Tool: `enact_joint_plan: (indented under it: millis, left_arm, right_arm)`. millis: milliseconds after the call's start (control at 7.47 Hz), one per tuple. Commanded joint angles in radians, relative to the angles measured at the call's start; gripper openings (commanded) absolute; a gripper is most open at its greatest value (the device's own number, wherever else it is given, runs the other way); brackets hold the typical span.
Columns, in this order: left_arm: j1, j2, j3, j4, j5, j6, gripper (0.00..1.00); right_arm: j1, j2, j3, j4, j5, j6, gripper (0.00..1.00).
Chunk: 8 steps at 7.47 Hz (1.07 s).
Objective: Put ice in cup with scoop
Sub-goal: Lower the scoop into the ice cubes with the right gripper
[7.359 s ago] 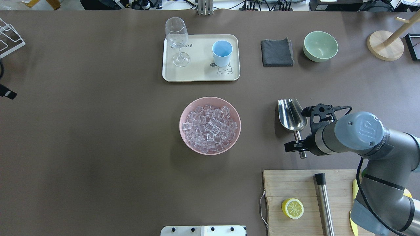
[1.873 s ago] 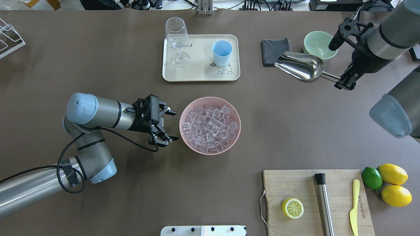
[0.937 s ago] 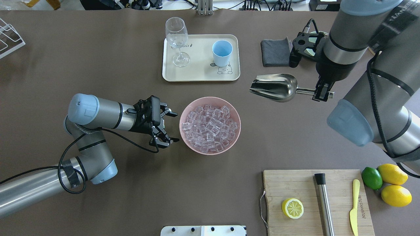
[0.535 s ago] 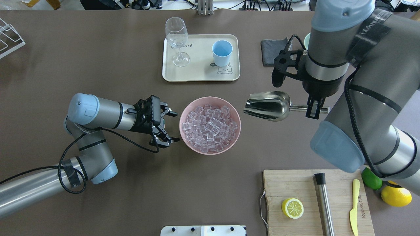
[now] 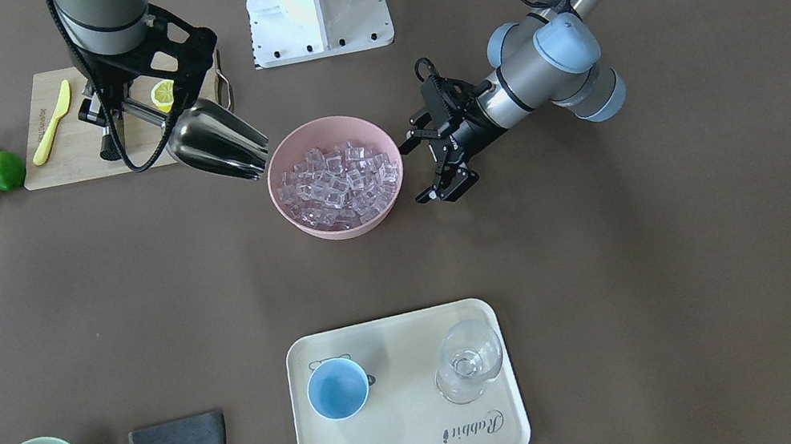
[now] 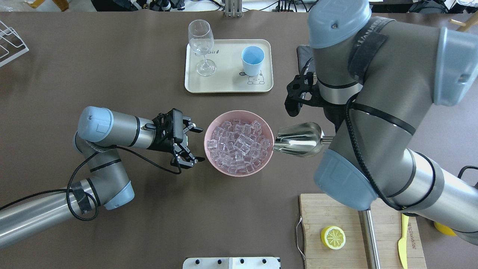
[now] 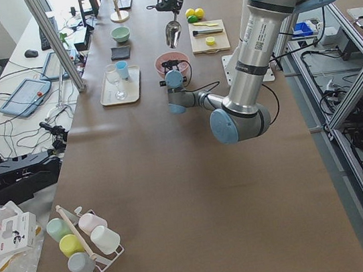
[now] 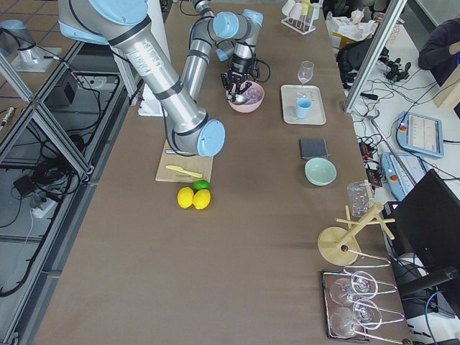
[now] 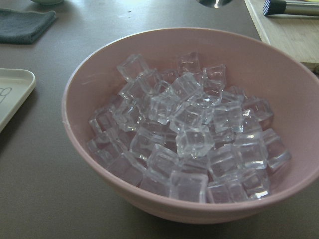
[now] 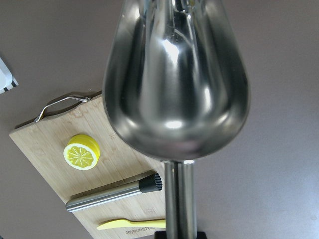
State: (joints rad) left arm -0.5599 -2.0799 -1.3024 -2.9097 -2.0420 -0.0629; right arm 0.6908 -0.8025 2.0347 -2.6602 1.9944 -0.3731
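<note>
Scoop (image 6: 298, 139): mouth at right rim of pink bowl (image 6: 205, 139)
Ice (image 6: 239, 145): piled inside pink bowl
Left gripper (image 6: 202, 145): fingers spread, just left of pink bowl
Cup (image 6: 253, 59): well beyond pink bowl

Clear ice (image 6: 239, 145), pink bowl (image 6: 239, 173), shiny silver scoop (image 6: 298, 139), light-blue cup (image 6: 253, 59), cream cartoon-printed tray (image 6: 224, 85), brown table (image 6: 112, 56).
</note>
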Motion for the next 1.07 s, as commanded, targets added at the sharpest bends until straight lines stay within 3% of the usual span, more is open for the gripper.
enact_joint_plan:
  millis: [0,937]
  left_arm:
    - [0.0,0.0,0.0,-0.008,-0.001,0.0,0.98]
    - [-0.003,0.0,-0.002,-0.022,0.0,-0.003,0.98]
  right_arm:
    - [-0.005,0.084,-0.089,-0.058,0.001,0.011,0.0]
    - [-0.046,0.222,-0.318,-0.086,0.026,0.174,0.0]
